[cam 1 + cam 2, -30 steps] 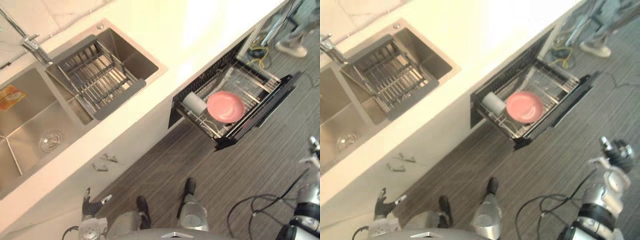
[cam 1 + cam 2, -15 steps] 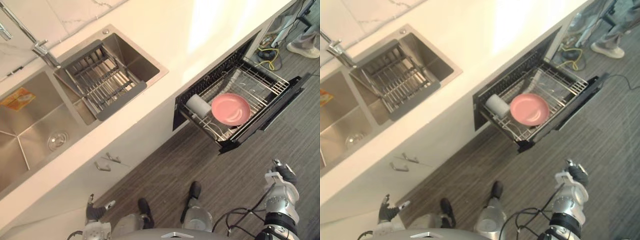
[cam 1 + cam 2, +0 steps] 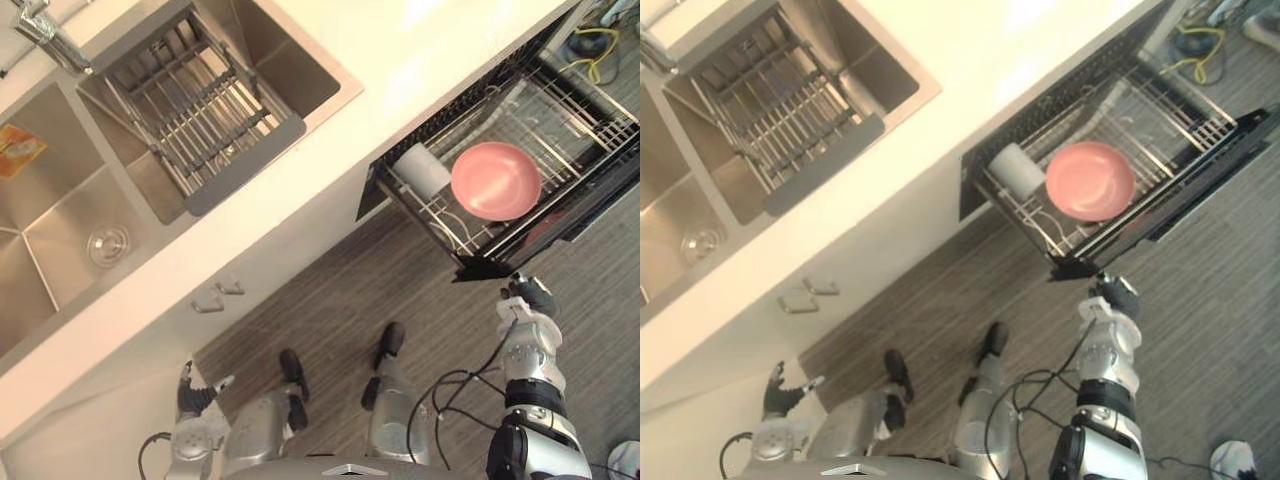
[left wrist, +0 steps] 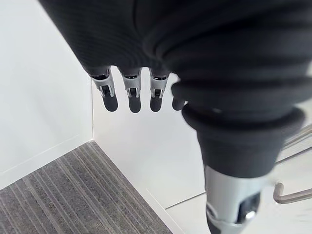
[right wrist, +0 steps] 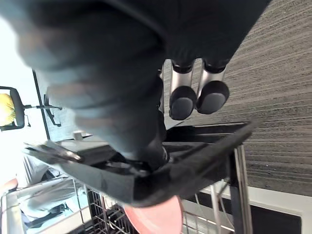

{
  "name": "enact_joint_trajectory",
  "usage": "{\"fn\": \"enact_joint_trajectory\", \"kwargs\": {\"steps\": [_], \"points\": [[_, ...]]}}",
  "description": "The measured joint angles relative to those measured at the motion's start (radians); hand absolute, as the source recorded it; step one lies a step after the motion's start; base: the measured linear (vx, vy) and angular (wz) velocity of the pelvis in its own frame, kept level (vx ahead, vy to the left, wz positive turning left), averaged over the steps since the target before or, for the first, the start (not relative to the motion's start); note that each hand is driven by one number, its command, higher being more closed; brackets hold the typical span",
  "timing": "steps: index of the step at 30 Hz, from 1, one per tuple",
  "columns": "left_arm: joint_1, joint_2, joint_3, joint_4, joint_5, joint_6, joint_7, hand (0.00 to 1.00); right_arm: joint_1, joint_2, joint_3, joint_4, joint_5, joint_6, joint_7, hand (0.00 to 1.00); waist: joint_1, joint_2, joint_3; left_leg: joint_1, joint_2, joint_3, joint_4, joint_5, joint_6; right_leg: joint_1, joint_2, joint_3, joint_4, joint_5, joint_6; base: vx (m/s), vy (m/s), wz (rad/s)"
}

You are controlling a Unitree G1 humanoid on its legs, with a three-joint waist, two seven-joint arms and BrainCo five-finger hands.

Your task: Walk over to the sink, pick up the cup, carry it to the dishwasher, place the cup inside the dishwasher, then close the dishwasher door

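A white cup lies on its side in the pulled-out dishwasher rack, next to a pink plate. The black dishwasher door stands upright at the rack's outer end. My right hand is a fist just short of the door's near corner. In the right wrist view its curled fingers sit right by the door's black edge and hold nothing. My left hand hangs low by the white cabinet, with its fingers straight and empty.
A double steel sink with a wire drying rack and a faucet is set in the pale counter at the left. Two cabinet handles stick out below it. Grey striped floor runs along the cabinets.
The camera has shifted. My right hand has come in from the lower right up to the near corner of the dishwasher door, and its fingers have curled into a fist.
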Motion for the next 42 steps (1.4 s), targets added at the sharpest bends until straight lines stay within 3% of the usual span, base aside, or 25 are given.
{"fn": "enact_joint_trajectory", "kwargs": {"steps": [4, 16, 18, 24, 26, 28, 32, 34, 38, 42], "points": [[-0.025, 0.001, -0.003, -0.001, 0.0, -0.001, 0.002, 0.0, -0.041, -0.047, 0.044, -0.007, -0.013, 0.003, -0.028, 1.0, 0.003, 0.001, 0.039, -0.027, -0.011, 0.0, 0.016, 0.0, 0.012, -0.023, -0.011, 0.008, 0.0, 0.013, -0.002, -0.02, 0.006, 0.01], [-0.038, 0.002, -0.058, 0.002, -0.001, -0.008, 0.019, 0.0, -0.099, -0.118, 0.126, -0.063, -0.137, 0.051, -0.107, 1.0, 0.001, 0.033, 0.071, -0.077, -0.021, -0.025, 0.054, 0.0, 0.026, -0.052, -0.022, 0.014, 0.0, 0.031, -0.012, -0.04, 0.001, 0.01], [-0.04, 0.002, -0.07, 0.002, -0.002, -0.012, 0.019, 0.0, -0.127, -0.142, 0.132, -0.058, -0.164, 0.077, -0.117, 1.0, 0.0, 0.04, 0.074, -0.082, -0.026, -0.032, 0.053, 0.005, 0.03, -0.052, -0.027, 0.007, 0.0, 0.035, -0.012, -0.05, 0.008, 0.13], [-0.048, 0.0, -0.138, 0.005, -0.021, -0.035, 0.011, 0.0, -0.402, -0.336, 0.283, 0.141, -0.247, 0.203, -0.131, 1.0, 0.003, 0.1, 0.091, -0.107, -0.05, -0.074, 0.05, 0.035, 0.045, -0.056, -0.05, -0.021, 0.0, 0.054, -0.015, -0.08, 0.011, 0.17], [-0.048, -0.001, -0.161, 0.006, -0.031, -0.044, 0.001, 0.0, -0.514, -0.386, 0.373, 0.215, -0.287, 0.236, -0.113, 1.0, 0.019, 0.119, 0.084, -0.126, -0.053, -0.084, 0.049, 0.048, 0.046, -0.07, -0.054, -0.031, 0.0, 0.059, -0.021, -0.11, -0.011, 0.17], [-0.049, -0.001, -0.172, -0.006, -0.053, -0.059, -0.007, 0.0, -0.654, -0.421, 0.465, 0.301, -0.33, 0.261, -0.079, 1.0, 0.061, 0.125, 0.08, -0.155, -0.055, -0.104, 0.047, 0.067, 0.041, -0.096, -0.053, -0.039, 0.0, 0.068, -0.033, -0.12, -0.039, 0.14], [-0.049, -0.001, -0.2, -0.016, -0.08, -0.075, -0.008, 0.0, -0.79, -0.457, 0.582, 0.372, -0.4, 0.27, -0.007, 1.0, 0.108, 0.14, 0.069, -0.179, -0.057, -0.139, 0.041, 0.086, 0.031, -0.099, -0.059, -0.08, 0.0, 0.062, -0.044, -0.09, -0.015, 0.28], [-0.046, -0.001, -0.229, -0.02, -0.091, -0.082, -0.01, 0.0, -0.869, -0.473, 0.629, 0.415, -0.471, 0.271, 0.023, 1.0, 0.145, 0.163, 0.053, -0.188, -0.066, -0.164, 0.013, 0.11, 0.028, -0.111, -0.064, -0.094, 0.002, 0.063, -0.045, -0.04, 0.003, 0.24], [-0.023, -0.001, -0.246, -0.02, -0.099, -0.108, -0.028, 0.0, -0.941, -0.494, 0.755, 0.425, -0.578, 0.268, 0.126, 1.0, 0.171, 0.191, 0.032, -0.195, -0.074, -0.219, -0.015, 0.142, 0.036, -0.127, -0.081, -0.133, 0.052, 0.042, -0.043, 0.02, 0.009, 0.24], [0.017, 0.007, -0.268, -0.017, -0.098, -0.126, -0.051, 0.0, -0.975, -0.502, 0.838, 0.519, -0.709, 0.264, 0.173, 1.0, 0.2, 0.204, 0.022, -0.188, -0.083, -0.247, -0.021, 0.147, 0.04, -0.134, -0.114, -0.153, 0.131, -0.011, -0.031, 0.02, 0.031, 0.24]]}}
